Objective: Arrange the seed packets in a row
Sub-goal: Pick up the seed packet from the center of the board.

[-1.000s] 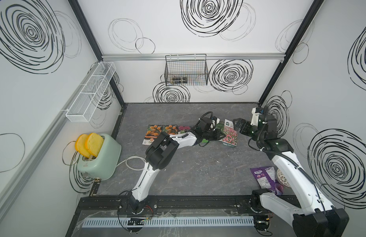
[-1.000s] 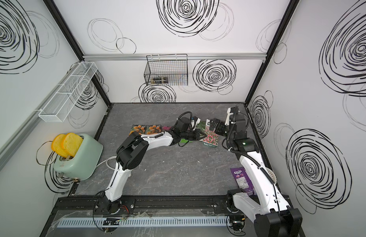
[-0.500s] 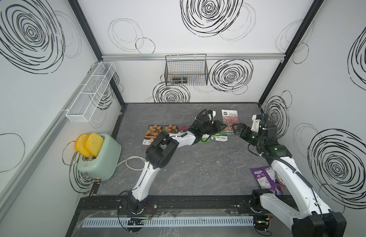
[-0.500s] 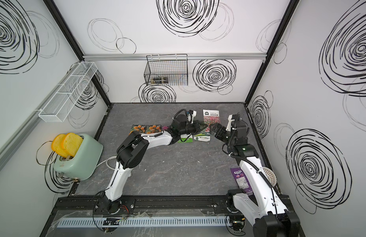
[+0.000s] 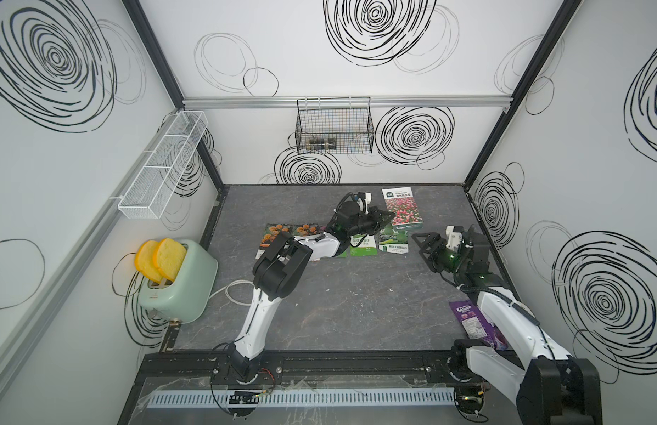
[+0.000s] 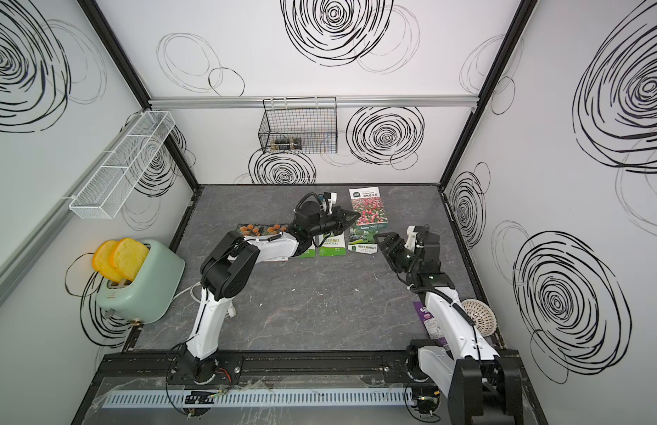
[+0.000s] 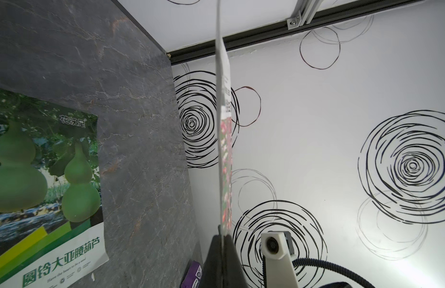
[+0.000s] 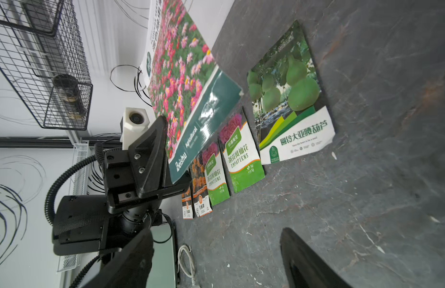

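At the far left of both top views I see a mint toaster (image 5: 178, 283) with two yellow slices sticking up. It stands on the surface (image 5: 356, 305) by the left wall.

Moving right to the middle of the frame, a row of seed packets lies flat on the dark surface. First come two orange-flower packets (image 5: 273, 235) side by side, partly covered by my left arm. Next are two green-white packets (image 5: 363, 245) with pink flowers, the left one also partly under the arm. The green-gourd packet (image 5: 393, 241) sits at the row's right end. The right wrist view shows all five lying just beside one another.

Just above the gourd packet in the frame, my left hand (image 5: 387, 218) is clenched on the left edge of the red-pink flower-field packet (image 5: 402, 208). It holds that packet tilted up off the surface. The left wrist view shows the packet edge-on, pinched between the two fingers.

Right of the row, near the gourd packet but not touching it, my right hand (image 5: 421, 244) is released. Its fingers are spread with nothing between them and point toward the row.

At the lower right, a purple pouch (image 5: 467, 316) lies flat on the surface, partly hidden by the right arm.
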Robot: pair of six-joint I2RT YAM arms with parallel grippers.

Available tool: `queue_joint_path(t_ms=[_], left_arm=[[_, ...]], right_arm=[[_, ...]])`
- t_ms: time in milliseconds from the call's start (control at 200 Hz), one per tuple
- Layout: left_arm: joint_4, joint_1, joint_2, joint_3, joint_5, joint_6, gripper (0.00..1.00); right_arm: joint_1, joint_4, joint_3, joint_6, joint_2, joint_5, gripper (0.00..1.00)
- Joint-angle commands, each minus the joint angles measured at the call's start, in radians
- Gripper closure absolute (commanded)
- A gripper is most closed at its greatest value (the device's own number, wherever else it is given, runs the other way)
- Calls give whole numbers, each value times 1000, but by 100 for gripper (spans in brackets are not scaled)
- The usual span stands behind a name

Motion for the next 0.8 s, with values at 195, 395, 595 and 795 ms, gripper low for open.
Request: queue_joint_path(t_ms=[195,395,595,795], left_arm=[[115,-16,-65,-38,85,-61,100],[117,-32,-62,-46,106,-63,100],[108,-34,-62,-52,134,-57,100],[73,-25,-61,-55,161,-39,100]], right_arm=[[-78,201,7,82,105,-102,26],[-96,285,38,86,170,-117,38],[-112,276,99,37,231,-161,58],[-129,248,133,-52,236,-175,77]])
